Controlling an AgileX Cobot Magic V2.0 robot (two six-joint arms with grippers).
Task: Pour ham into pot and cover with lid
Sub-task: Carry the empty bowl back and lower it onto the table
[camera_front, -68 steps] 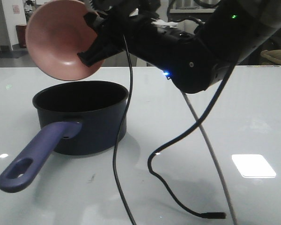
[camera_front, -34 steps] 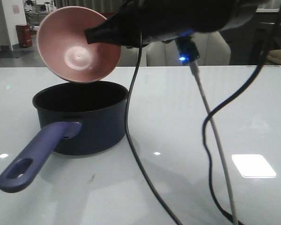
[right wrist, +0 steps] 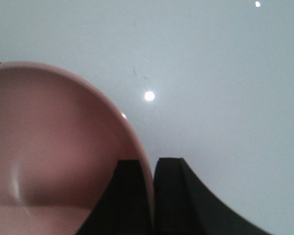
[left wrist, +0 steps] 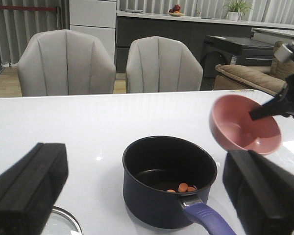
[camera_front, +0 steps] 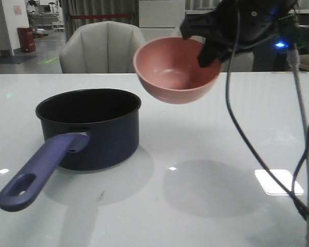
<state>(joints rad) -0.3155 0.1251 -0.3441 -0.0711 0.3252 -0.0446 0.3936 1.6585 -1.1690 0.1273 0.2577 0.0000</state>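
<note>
Right gripper (right wrist: 152, 196) clamps the pink bowl (camera_front: 176, 69) by its rim, held in the air beside the pot (camera_front: 88, 128), clear of it. Ham (left wrist: 182, 187) pieces lie inside the pot. Left gripper (left wrist: 147, 196) fingers spread wide apart, holding nothing. Lid (left wrist: 63, 223) edge sits on the table (camera_front: 206, 170) near the pot.

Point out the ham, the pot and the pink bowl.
ham (left wrist: 183, 187), left wrist view, on an orange piece on the pot's floor.
pot (camera_front: 105, 141), front view, on its dark outer wall.
pink bowl (camera_front: 176, 92), front view, on its outer underside.
</note>
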